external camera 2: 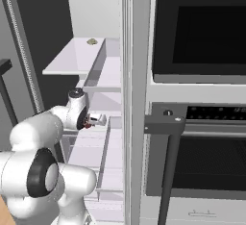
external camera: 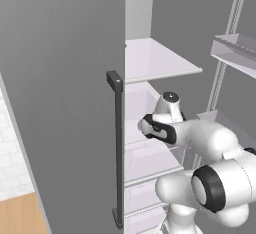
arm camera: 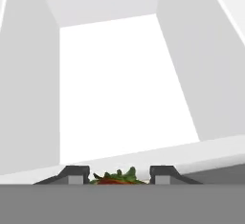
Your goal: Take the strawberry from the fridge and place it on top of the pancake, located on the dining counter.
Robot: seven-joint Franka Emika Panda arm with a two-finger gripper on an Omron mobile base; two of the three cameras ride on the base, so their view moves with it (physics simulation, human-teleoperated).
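The fridge [external camera: 60, 103] has its left door closed and its right side open onto white shelves [external camera: 155, 60] and drawers. My arm reaches into a white drawer [arm camera: 124, 84] at mid height. My gripper [arm camera: 118, 176] is shut on the strawberry [arm camera: 115, 180], a small red berry with green leaves wedged between the two dark fingertips [arm camera: 76, 174]. From the right base view the strawberry [external camera 2: 87, 124] is a red speck at the hand, just in front of the gripper [external camera 2: 96, 119]. The pancake and the dining counter are out of view.
A dark vertical bar handle [external camera: 118, 148] runs down the closed door beside my arm. The open door's shelves [external camera: 235, 50] hang at the right. A built-in oven [external camera 2: 202, 41] stands right of the fridge, with a second oven's handle [external camera 2: 166, 123] below. A small greenish item [external camera 2: 92, 41] lies on the upper shelf.
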